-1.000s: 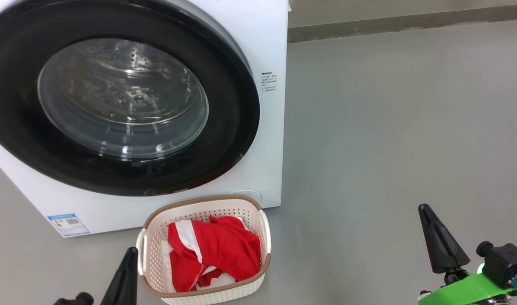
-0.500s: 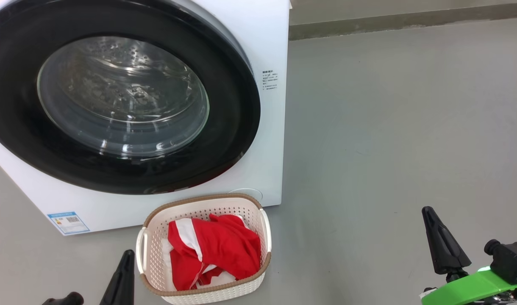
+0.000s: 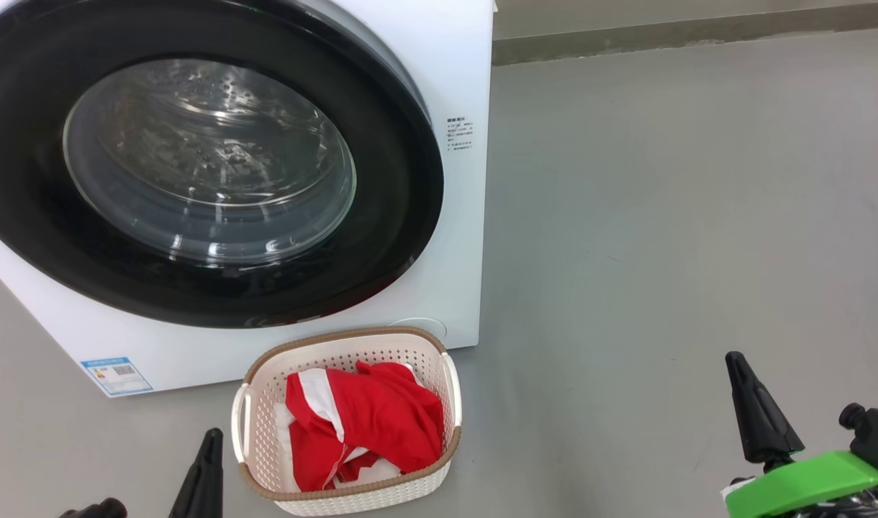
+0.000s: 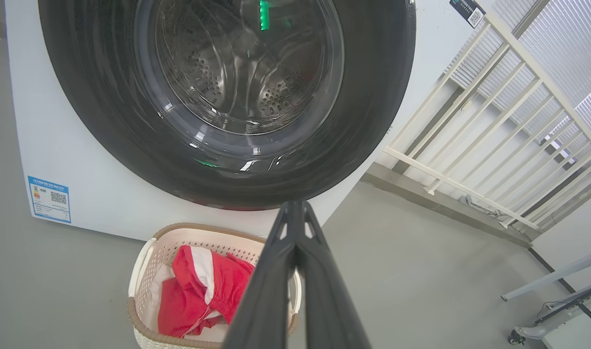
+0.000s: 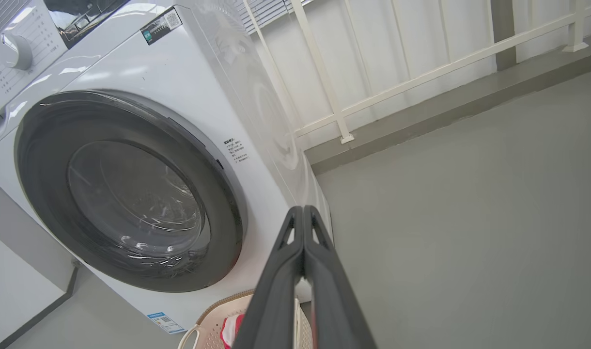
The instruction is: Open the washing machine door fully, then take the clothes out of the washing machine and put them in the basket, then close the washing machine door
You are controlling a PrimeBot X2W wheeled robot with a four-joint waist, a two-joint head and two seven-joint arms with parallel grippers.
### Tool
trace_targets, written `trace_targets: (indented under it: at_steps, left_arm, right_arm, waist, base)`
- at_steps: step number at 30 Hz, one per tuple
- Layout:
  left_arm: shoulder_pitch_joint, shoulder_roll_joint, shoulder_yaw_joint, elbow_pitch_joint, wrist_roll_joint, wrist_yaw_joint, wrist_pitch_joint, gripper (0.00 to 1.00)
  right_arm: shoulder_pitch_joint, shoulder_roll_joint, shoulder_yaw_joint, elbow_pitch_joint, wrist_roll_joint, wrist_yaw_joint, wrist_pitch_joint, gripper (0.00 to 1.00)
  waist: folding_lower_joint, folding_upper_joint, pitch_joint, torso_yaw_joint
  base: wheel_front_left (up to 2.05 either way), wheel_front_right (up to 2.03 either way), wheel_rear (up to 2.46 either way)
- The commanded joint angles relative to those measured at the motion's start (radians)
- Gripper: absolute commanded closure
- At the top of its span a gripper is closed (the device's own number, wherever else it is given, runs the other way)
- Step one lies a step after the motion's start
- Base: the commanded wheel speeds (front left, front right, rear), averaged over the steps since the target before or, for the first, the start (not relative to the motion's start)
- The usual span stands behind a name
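Clothes [image 3: 363, 424] in bright red with white panels lie bunched inside the basket [image 3: 260, 421], heaped toward its right side and rising about level with its brown rim. The basket stands on the grey floor [image 3: 662, 216], just in front of the washing machine [image 3: 453, 65], below the lower right part of the washing machine door [image 3: 209, 162]. That door sits shut, its glossy black ring flat against the white front, and through the bulging glass I see the perforated steel drum [image 4: 276, 97]. A blue label [image 3: 115, 375] is stuck low on the machine's front, to the left of the basket, and a small printed note [image 3: 458, 134] sits just right of the door ring.

My left pincer [image 3: 211, 440] hangs just beside the basket's left handle, apart from it, its two dark fingers pressed together into one point and holding nothing. My right pincer [image 3: 735, 363] is well apart from the basket, off to the right over the floor, its fingers likewise pressed together and empty. A green bracket [image 3: 806, 485] shows at its base. Seen from my right wrist, both fingers point toward the machine's right front corner. Beyond the machine a white railing [image 4: 494, 121] runs along a low kerb at the floor's edge.
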Motion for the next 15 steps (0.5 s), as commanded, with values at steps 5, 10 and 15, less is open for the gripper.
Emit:
trace_targets:
  at_steps: [5, 10, 15]
  left_arm:
    - [-0.051, 0.004, 0.024, -0.015, -0.066, -0.002, 0.019, 1.0]
    - [-0.058, 0.003, 0.029, -0.01, -0.121, -0.003, 0.033, 1.0]
    - [-0.065, 0.002, 0.033, -0.004, -0.175, -0.003, 0.048, 1.0]
  right_arm:
    - [-0.059, -0.005, -0.01, -0.016, 0.065, 0.0, 0.016, 1.0]
    - [-0.065, -0.002, -0.015, -0.009, 0.117, 0.0, 0.031, 1.0]
    - [-0.07, 0.001, -0.02, -0.003, 0.17, 0.0, 0.045, 1.0]
  waist:
    - [-0.0001, -0.0001, 0.001, 0.001]
    - [-0.0001, -0.0001, 0.003, 0.002]
    - [-0.0001, -0.0001, 0.005, 0.002]
  base:
    - [0.0, 0.0, 0.0]
    - [0.0, 0.0, 0.0]
    - [0.0, 0.0, 0.0]
